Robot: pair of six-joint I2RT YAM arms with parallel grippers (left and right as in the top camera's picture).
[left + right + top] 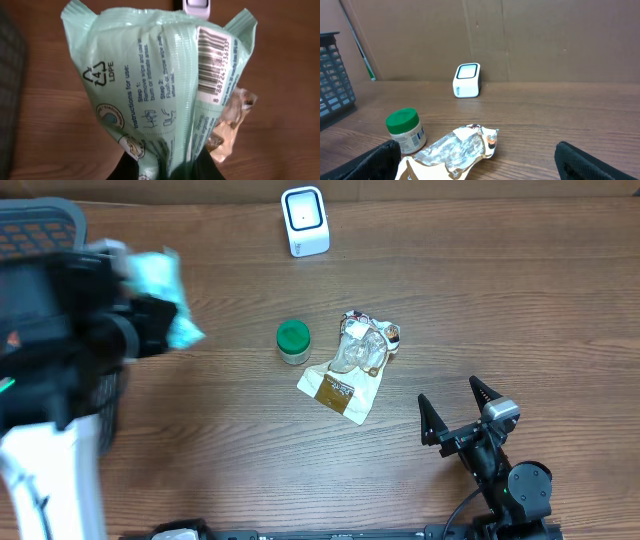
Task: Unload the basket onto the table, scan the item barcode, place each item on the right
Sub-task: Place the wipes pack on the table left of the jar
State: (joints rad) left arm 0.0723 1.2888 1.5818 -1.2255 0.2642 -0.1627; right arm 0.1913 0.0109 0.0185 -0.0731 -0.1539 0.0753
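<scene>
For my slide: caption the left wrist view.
Left gripper clamps a mint-green wipes pack, barcode facing the camera.

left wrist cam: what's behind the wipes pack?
Behind the wipes pack: white scanner peeking above it, crinkled wrapper at lower right, wooden table. Pack covers most of the scanner, part of the wrapper; green-lidded jar doesn't show here.

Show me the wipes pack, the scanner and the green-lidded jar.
wipes pack (145,90), left wrist view, middle of its printed back.
scanner (304,220), overhead view, its top face.
green-lidded jar (293,336), overhead view, its lid.

mint-green pouch (150,90), green-lidded jar (293,342), white scanner (305,221)
</scene>
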